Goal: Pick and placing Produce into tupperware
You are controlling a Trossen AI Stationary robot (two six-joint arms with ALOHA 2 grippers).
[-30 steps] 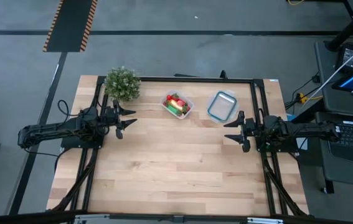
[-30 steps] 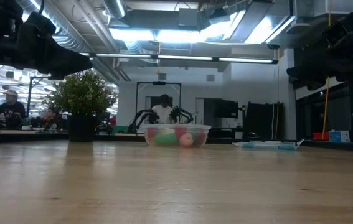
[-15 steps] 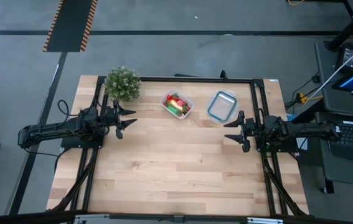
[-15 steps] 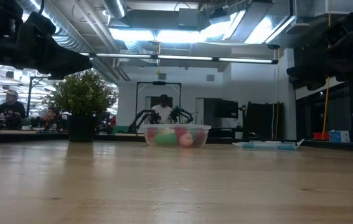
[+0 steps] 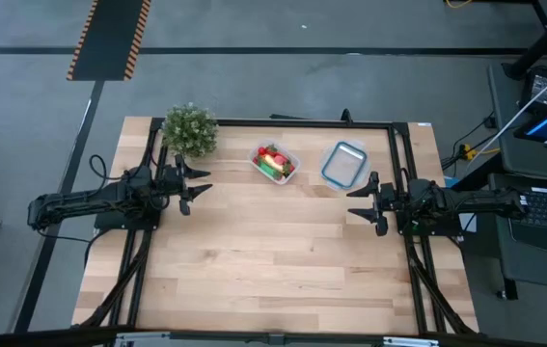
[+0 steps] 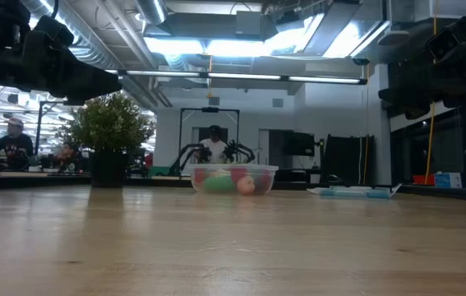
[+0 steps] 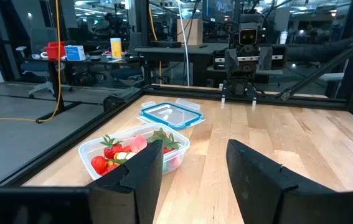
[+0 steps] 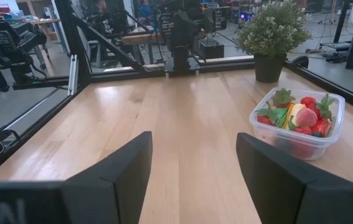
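The clear tupperware [image 5: 275,162] stands on the wooden table near its far edge, and the produce [image 8: 296,116] lies inside it: red, green, yellow and pink toy pieces [image 7: 134,151]. My left gripper [image 5: 197,185] hovers open at the table's left side, level, pointing toward the right edge, clear of everything. My right gripper [image 5: 355,202] hovers open at the right side, level, pointing toward the left edge. Nothing sits between either pair of fingers [image 7: 260,177] [image 8: 117,177].
A bushy potted plant [image 5: 188,129] stands at the far left corner. A clear blue-rimmed piece [image 5: 343,164] lies flat to the right of the tupperware. Black frame rails run along the table's left, right and far edges. Bare wood fills the middle and near part.
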